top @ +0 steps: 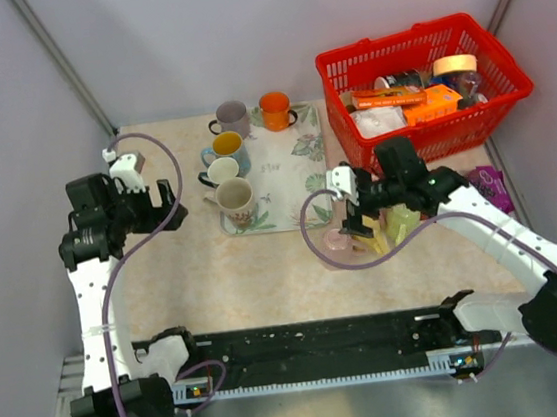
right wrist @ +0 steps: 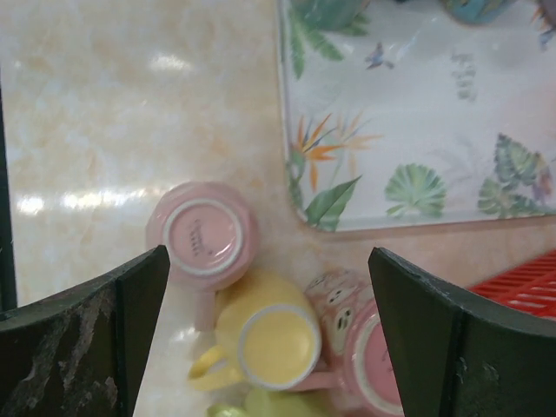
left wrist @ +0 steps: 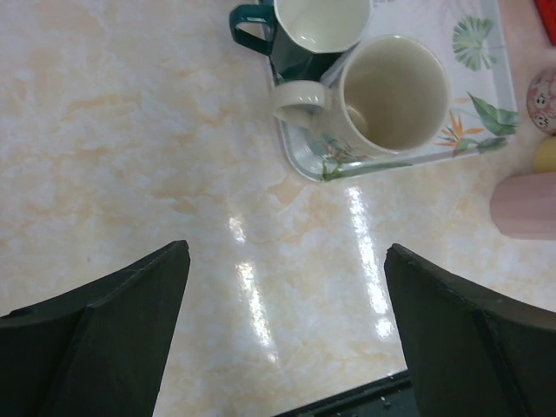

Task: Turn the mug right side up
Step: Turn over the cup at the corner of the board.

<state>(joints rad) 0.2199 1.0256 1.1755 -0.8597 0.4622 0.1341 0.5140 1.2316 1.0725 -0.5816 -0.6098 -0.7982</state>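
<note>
Several mugs stand upside down on the table just right of the tray: a pink mug (right wrist: 201,239), a yellow mug (right wrist: 269,341) and a patterned pink mug (right wrist: 360,343), with a pale green one (right wrist: 274,406) at the bottom edge. In the top view they cluster at the pink mug (top: 338,240) and yellow-green mugs (top: 399,223). My right gripper (right wrist: 265,295) is open, hovering above the cluster; it also shows in the top view (top: 355,218). My left gripper (left wrist: 287,295) is open and empty over bare table, left of the tray; it shows in the top view (top: 162,204).
A floral tray (top: 289,167) holds several upright mugs, among them a cream mug (left wrist: 391,95), a dark green mug (left wrist: 300,30) and an orange mug (top: 274,110). A red basket (top: 421,87) of items stands at back right. A purple packet (top: 490,187) lies by it.
</note>
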